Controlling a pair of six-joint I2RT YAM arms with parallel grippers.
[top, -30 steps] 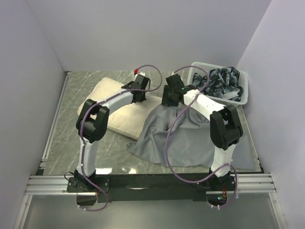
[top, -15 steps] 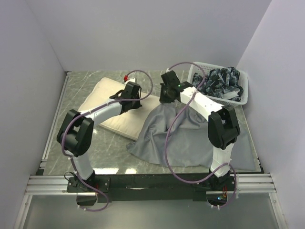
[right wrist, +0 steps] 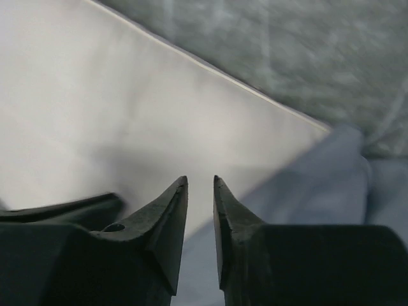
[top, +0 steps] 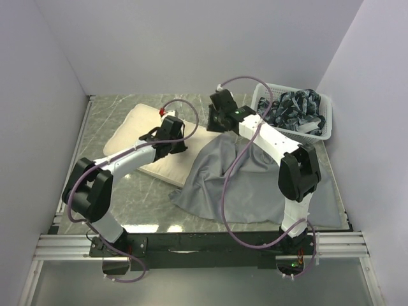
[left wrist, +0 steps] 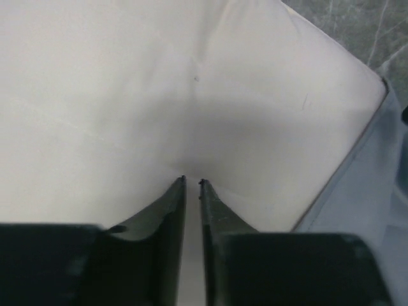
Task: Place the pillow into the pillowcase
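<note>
Holding nothing, the left tool hovers slightly parted near the pillow's corner. The right tool hovers narrowly parted, apparently empty, over the pillow's edge where the pillowcase meets it.

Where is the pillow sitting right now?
In the top view the pillow lies on the table's left half, directly under the left gripper, with its right end against the grey pillowcase.
</note>
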